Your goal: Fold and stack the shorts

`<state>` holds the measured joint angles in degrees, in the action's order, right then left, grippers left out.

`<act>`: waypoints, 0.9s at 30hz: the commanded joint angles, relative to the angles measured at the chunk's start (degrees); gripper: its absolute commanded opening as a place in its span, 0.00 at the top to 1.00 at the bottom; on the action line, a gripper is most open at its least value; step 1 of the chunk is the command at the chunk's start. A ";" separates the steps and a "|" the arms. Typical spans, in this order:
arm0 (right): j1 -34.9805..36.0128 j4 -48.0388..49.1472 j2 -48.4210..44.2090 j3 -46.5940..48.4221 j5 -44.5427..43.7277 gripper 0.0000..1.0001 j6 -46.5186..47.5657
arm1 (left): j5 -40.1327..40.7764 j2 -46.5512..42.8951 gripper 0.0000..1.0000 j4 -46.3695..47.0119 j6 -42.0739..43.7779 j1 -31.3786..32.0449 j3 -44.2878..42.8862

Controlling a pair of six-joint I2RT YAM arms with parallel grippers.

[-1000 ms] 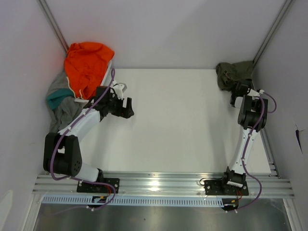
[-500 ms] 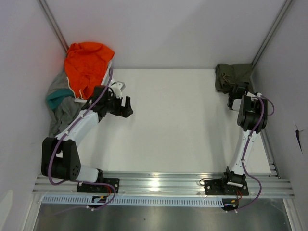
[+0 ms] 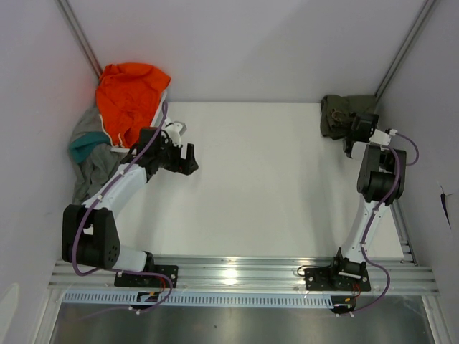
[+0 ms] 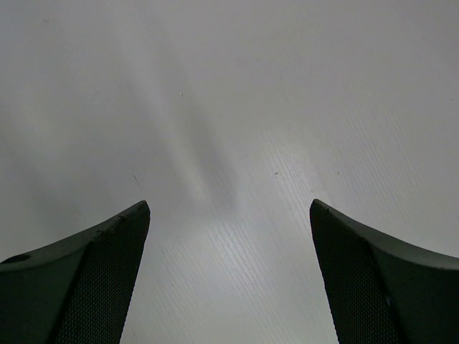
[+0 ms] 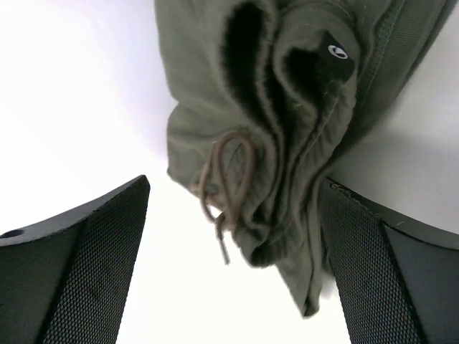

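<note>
The olive green shorts (image 3: 338, 113) lie bunched in the far right corner of the table. In the right wrist view the olive green shorts (image 5: 287, 107) show their folds and a brown drawstring (image 5: 219, 190). My right gripper (image 5: 233, 236) is open, its jaws wide apart with the cloth's lower edge lying loose between them. The right gripper (image 3: 356, 132) sits right at the near edge of that bundle. The grey shorts (image 3: 93, 161) lie crumpled at the far left. My left gripper (image 3: 188, 159) is open over bare table, nothing between its fingers (image 4: 86, 279).
An orange garment (image 3: 129, 97) is heaped in the far left corner over the grey cloth, with a teal garment (image 3: 84, 145) beside it. White walls close in the table (image 3: 265, 179) on three sides. A metal rail (image 3: 244, 276) runs along the near edge.
My right gripper has opened and let go of the olive green shorts, which lie in the corner. The left gripper shifted slightly early on, then stayed put.
</note>
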<state>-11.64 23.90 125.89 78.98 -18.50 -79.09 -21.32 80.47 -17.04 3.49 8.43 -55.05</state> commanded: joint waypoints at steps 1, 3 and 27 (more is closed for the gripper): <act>-0.84 -7.89 -8.27 -0.14 -3.73 0.00 1.93 | -1.18 -2.33 0.06 1.31 1.00 -0.60 0.03; -1.37 -11.85 -10.91 -1.10 -3.30 0.00 1.31 | -1.09 -2.86 0.06 1.22 1.00 -0.69 0.12; 13.39 -7.11 -66.71 -42.76 13.05 0.00 59.93 | 5.68 -24.13 0.05 13.44 0.20 -5.52 11.55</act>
<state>-0.58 17.02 63.33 39.07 -4.01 -24.40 -18.37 57.74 -7.42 3.33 4.60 -43.33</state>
